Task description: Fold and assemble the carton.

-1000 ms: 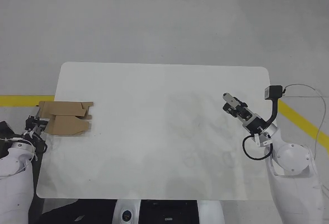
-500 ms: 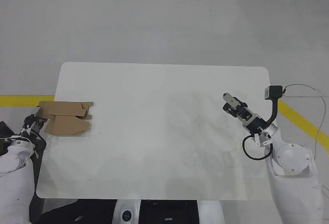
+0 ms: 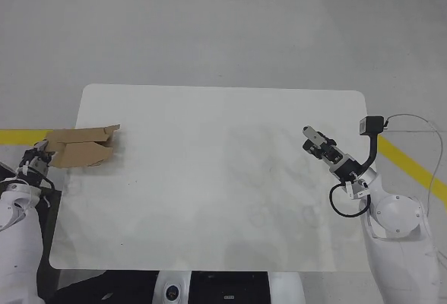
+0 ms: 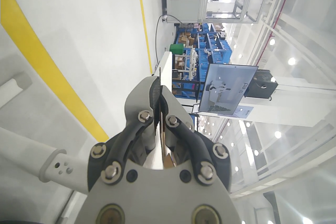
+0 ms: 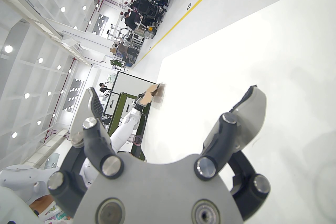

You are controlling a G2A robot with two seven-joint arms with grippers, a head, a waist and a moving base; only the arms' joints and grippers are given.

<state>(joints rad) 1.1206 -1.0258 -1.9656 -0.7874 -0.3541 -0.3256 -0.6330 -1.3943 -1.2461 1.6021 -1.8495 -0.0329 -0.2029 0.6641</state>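
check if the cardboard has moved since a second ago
Yes. The cardboard, held in the left tool, has shifted toward the far edge of the table and slightly outward, now level with the yellow floor line.

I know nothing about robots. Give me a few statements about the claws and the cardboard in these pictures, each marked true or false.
1. The left claw is shut on the carton. True.
2. The right claw grips a flap of the carton. False: it is open and holds nothing.
3. The carton sits in the middle of the table. False: it is at the table's edge on the robot's left side.
4. The right claw is over the table's other side, well apart from the carton. True.
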